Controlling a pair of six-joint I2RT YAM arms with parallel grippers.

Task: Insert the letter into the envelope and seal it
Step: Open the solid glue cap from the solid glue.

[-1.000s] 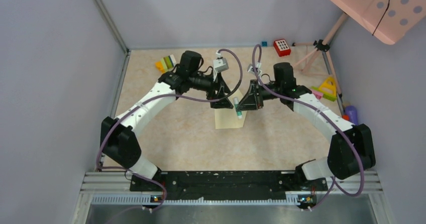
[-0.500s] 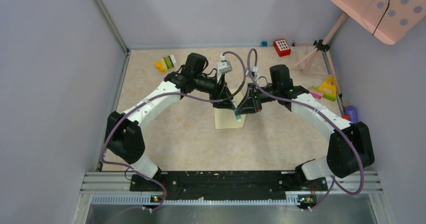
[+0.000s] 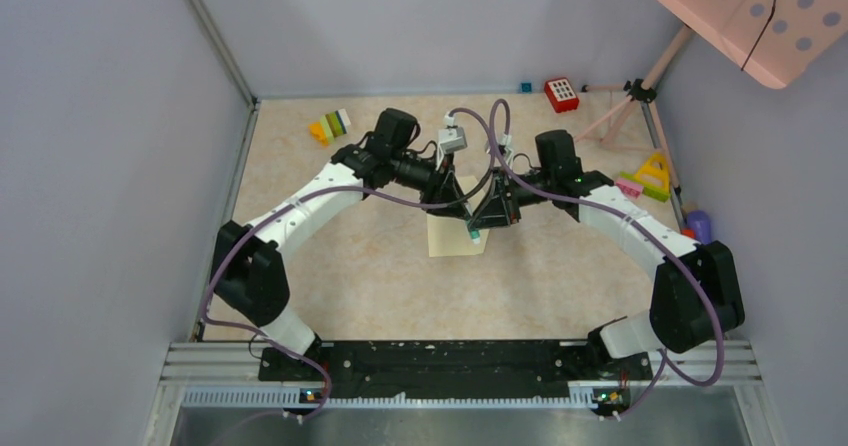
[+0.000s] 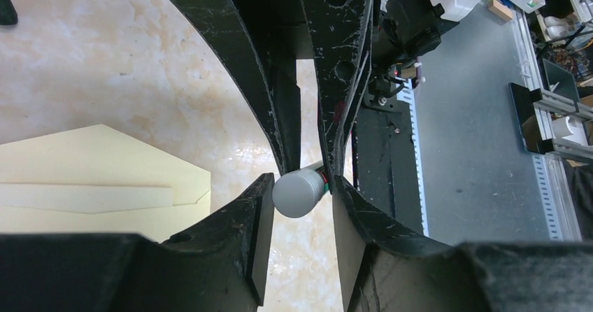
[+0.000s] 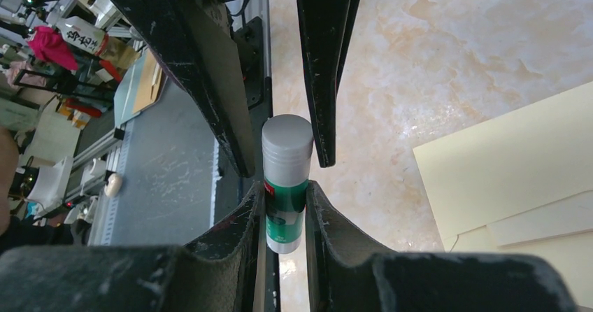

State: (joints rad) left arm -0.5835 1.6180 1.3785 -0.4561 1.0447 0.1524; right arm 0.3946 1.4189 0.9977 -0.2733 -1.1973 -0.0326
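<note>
Meeting over the middle of the table [image 3: 380, 266], the two arms bring their grippers tip to tip. We see the right gripper [image 3: 480, 222] clamped on the green body of a glue stick [image 3: 474, 228]; from the right wrist its two fingers [image 5: 318, 207] press on either side of the label, and the grey cap sticks out past them.

The left gripper [image 3: 463, 212] comes at the same stick from the other side. Its fingers [image 4: 260, 203] stand on each side of the grey cap, very near it. They do not yet press on the cap but only flank it.

The envelope [image 3: 450, 238] lies flat on the table, directly under the two grippers and reaching out toward the arm bases. The glue stick hangs above its right-hand edge. In the left wrist view its pale cream paper runs up to a point, which looks to us like the flap lying open, though only part of it shows there.
</note>
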